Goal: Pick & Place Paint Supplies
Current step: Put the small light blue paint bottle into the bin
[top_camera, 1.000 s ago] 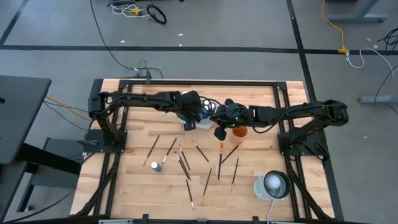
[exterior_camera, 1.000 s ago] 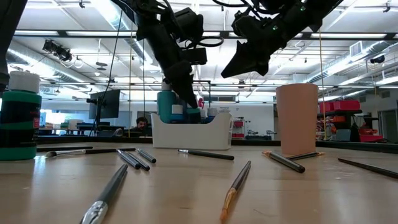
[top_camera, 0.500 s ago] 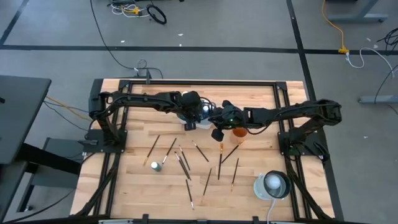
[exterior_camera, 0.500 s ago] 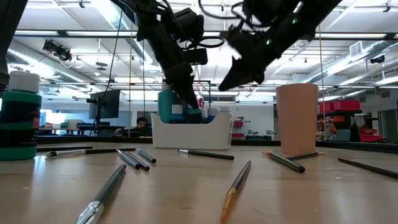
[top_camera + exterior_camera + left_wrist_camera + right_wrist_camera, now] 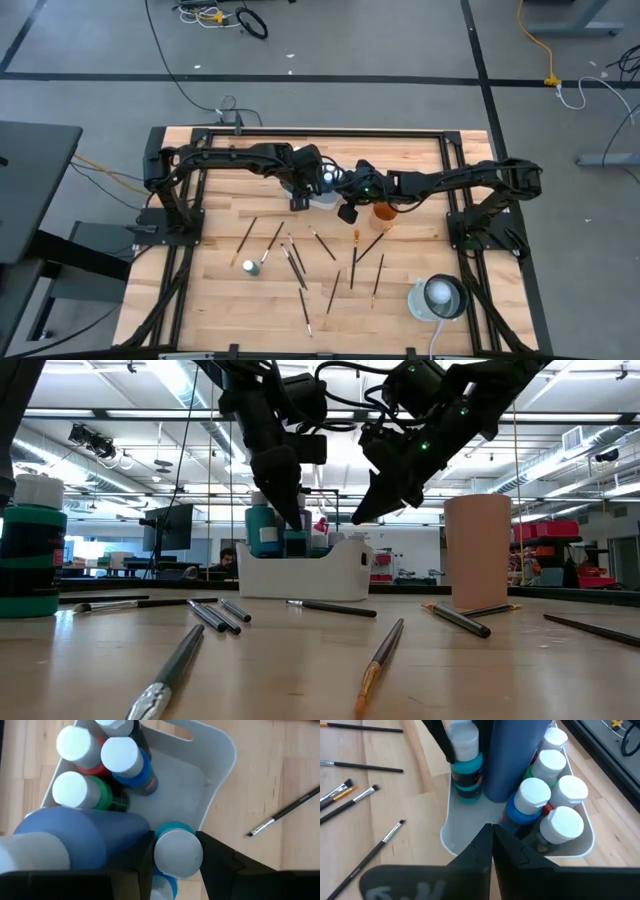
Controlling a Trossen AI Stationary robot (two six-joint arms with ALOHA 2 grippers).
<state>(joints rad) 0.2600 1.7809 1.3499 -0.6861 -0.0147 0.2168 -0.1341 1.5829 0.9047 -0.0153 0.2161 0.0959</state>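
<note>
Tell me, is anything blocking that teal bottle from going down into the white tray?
Nothing visible. The left gripper holds the white-capped teal paint bottle over the front side of the white rectangular plastic tray; most of the other white-capped bottles cluster at the back.

Tray: a white tray (image 5: 300, 575) is sitting on the wooden table (image 5: 300, 670), mid-distance, with bottles showing above its rim.
Left gripper: the left gripper (image 5: 283, 510) is reaching down from above over the tray, its fingers gripping a teal white-capped bottle (image 5: 262, 530) just above the rim.
Right gripper: the right gripper (image 5: 362, 515) is hanging tilted above the tray's right end, its fingers pressed together, holding nothing.
Cup: an orange-brown cup (image 5: 477, 552) is standing upright right of the tray.
Near bottle: a teal bottle with a white cap (image 5: 33, 548) is standing at the far left.
Brushes: paintbrushes (image 5: 380, 650) are lying scattered across the table in front of the tray.
Background: a person (image 5: 229, 558) is sitting in the room beyond.
</note>
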